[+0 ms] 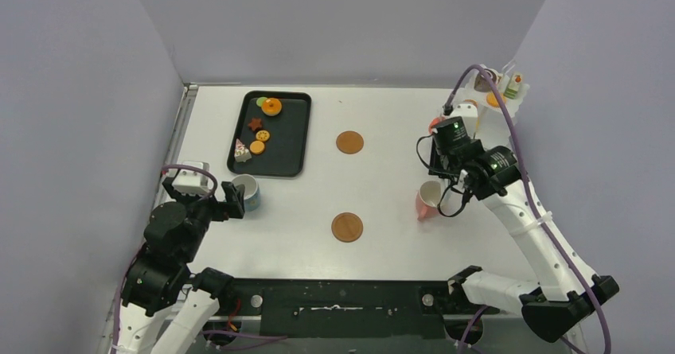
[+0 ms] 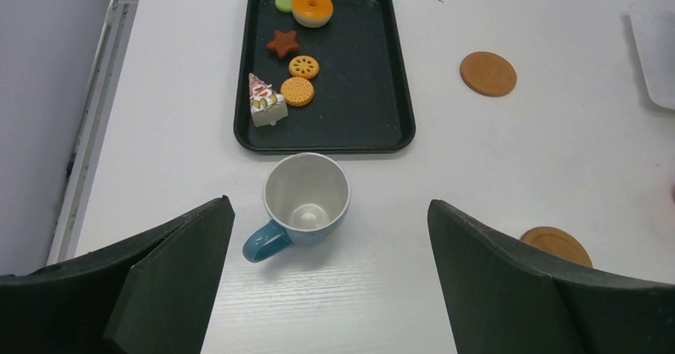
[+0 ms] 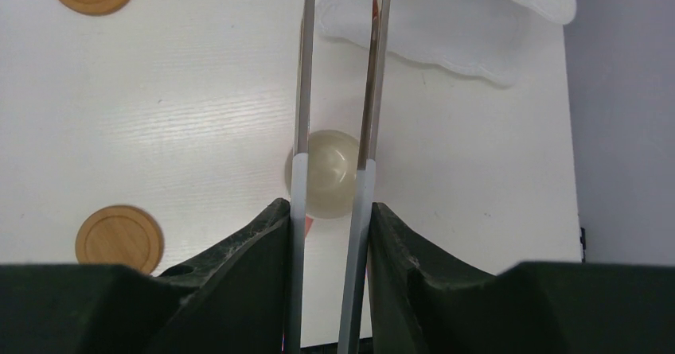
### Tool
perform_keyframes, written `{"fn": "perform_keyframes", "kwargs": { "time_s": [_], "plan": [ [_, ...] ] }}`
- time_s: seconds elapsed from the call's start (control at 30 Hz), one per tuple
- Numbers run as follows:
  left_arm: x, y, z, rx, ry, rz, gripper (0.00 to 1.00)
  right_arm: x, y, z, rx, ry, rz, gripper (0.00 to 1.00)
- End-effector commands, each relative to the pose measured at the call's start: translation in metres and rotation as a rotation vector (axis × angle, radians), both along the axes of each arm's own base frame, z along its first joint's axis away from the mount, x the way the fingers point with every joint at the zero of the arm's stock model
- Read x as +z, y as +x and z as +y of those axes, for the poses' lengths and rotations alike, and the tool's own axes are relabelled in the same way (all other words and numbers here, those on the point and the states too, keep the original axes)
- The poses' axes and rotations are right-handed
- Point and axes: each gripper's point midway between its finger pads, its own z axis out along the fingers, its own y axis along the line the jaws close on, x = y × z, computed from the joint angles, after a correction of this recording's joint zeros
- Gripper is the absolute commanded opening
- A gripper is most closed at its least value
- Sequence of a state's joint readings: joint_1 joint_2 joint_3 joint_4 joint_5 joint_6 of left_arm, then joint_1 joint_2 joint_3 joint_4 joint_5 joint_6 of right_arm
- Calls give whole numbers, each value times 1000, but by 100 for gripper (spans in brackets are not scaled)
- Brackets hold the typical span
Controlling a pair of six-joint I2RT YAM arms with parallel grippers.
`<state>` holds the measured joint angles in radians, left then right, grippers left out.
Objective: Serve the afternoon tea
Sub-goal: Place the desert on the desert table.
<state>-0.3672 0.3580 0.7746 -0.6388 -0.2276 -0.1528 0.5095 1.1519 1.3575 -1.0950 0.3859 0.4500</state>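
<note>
Left side, wrist view: the left gripper [image 2: 328,204] has its fingers fully released, one on either side of the blue cup [image 1: 248,192], with clear space between each finger and the cup wall. The cup stands upright on the table, handle towards the lower left, just below the near edge of the black tray [image 2: 358,75].

The tray holds an orange tart [image 2: 312,8] touching a green disc [image 2: 285,2] at the top. Below these lie a star cookie [image 2: 282,43], two round cookies [image 2: 303,66], and a cake slice [image 2: 267,103] at the lower left.

Centre, top view: two coasters [image 1: 349,141] [image 1: 347,227] lie bare, well apart from both cups.

Right side: the pink cup [image 1: 427,203] stands upright, directly beneath the tongs [image 3: 303,91]. The right gripper [image 3: 330,211] is clenched on the tongs, squeezing the blades nearly parallel. The blade tips reach a pink-orange item at the top edge of the wrist view. It is cropped, so we cannot tell what it is or whether it is pinched. A white stand [image 1: 509,103] carrying more pastries sits in the upper right.

We judge the step in hand to be pastry transfer by tongs, with cup placement pending. The next move calls for steady tong pressure on the right. On the left, the fingers must close squarely on the cup body before lifting it towards a coaster.
</note>
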Motion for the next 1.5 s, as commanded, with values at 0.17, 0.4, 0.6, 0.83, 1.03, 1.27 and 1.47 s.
{"fn": "perform_keyframes", "kwargs": {
  "time_s": [0.17,0.4,0.6,0.83,1.03,1.27,1.47],
  "plan": [
    [13,3,-10,-43,-18,-53,91,26,-33,-53,-193,-61,-83,21],
    [14,0,-13,-62,-20,-60,91,29,-35,-77,-299,-109,-138,21],
    [16,-3,-13,-64,-24,-68,91,22,-23,-85,-329,-102,-141,22],
    [18,-5,-10,-52,-25,-77,91,-2,-2,-105,-370,-31,-119,22],
    [18,-5,-9,-51,-25,-79,91,-6,21,-119,-399,23,-163,20],
    [19,-6,-9,-50,-25,-83,91,-4,38,-130,-427,32,-196,21],
    [18,-6,-7,-40,-22,-82,91,-9,54,-143,-456,67,-223,21]
  ]
}}
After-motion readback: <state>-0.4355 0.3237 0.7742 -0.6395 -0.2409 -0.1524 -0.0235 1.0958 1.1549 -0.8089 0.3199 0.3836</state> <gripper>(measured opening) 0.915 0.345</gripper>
